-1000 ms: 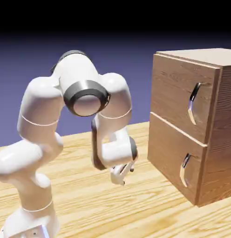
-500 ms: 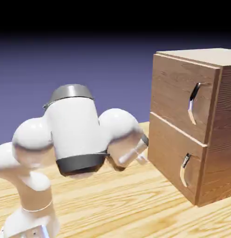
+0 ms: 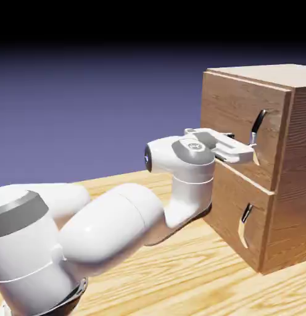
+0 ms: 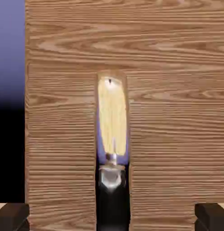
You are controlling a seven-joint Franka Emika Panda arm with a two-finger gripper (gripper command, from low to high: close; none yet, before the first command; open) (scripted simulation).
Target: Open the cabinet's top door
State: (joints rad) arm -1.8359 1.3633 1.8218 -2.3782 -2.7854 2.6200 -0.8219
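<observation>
The gripper (image 3: 247, 150) is wide open and holds nothing. It points level at the top door (image 3: 239, 129), whose handle (image 4: 112, 131) is straight ahead between the fingertips (image 4: 12, 215), probably so the jaws can close around it.

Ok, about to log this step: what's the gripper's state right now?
Gripper: open, holding nothing, at the top door's handle.
</observation>
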